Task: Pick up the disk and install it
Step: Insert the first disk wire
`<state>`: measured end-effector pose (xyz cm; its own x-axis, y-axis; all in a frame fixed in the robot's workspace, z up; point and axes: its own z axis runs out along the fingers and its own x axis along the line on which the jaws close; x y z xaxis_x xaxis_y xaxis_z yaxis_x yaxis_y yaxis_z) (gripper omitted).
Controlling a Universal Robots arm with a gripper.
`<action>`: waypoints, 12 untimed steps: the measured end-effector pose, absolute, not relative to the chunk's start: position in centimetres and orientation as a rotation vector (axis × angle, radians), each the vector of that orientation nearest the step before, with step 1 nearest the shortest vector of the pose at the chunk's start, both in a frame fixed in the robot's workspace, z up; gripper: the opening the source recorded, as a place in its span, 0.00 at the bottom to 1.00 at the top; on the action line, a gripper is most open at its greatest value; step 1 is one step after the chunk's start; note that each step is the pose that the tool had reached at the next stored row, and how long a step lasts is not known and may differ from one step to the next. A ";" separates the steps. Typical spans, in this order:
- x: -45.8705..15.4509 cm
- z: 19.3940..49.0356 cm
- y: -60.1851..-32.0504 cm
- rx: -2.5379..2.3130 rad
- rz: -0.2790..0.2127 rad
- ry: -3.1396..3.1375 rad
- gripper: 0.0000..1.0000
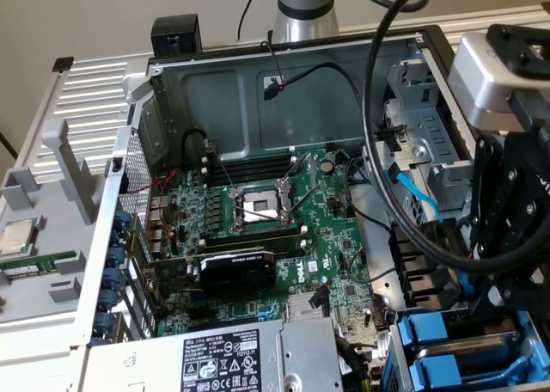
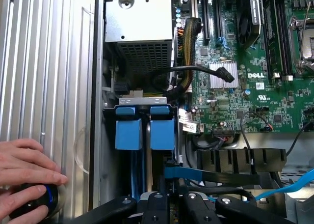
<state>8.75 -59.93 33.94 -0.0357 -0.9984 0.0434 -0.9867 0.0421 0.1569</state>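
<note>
1. I have the black robot gripper (image 1: 503,276) hanging over the drive bay at the exterior view's right edge of the open computer case (image 1: 163,108). Thick black cables (image 1: 378,177) loop down in front of it.
2. In the wrist view the gripper (image 2: 169,199) sits right over the bay. Whether the claw is clenched, released or grasping something I cannot tell.
3. The disk (image 2: 139,175), as far as I can make out, is the silver metal drive with blue plastic carrier parts beside it. It stands edge-on in the slot between two blue plastic carrier tabs (image 2: 130,128) and runs down to the gripper. I cannot tell whether it touches the claw.
4. In the exterior view the blue carriers (image 1: 425,330) lie side by side in the bay, just below the gripper.
5. The green motherboard (image 1: 326,211) lies flat in the middle of the case, and the grey power-supply box with its black-and-white label (image 1: 223,358) is near the front.
6. A person's hand (image 2: 22,167) rests on a round black knob with a blue ring (image 2: 41,199), outside the case on the ribbed metal surface (image 2: 44,62).
</note>
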 end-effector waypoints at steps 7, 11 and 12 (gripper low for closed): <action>8.8 33.8 -59.9 2.074 -0.126 -2.165 0.17; 8.7 33.7 -59.9 2.074 -0.126 -2.165 0.17; 8.7 33.7 -59.9 2.074 -0.126 -2.165 0.17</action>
<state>8.65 -59.93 33.74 -0.0394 -0.9983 0.0434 -0.9866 0.0457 0.1569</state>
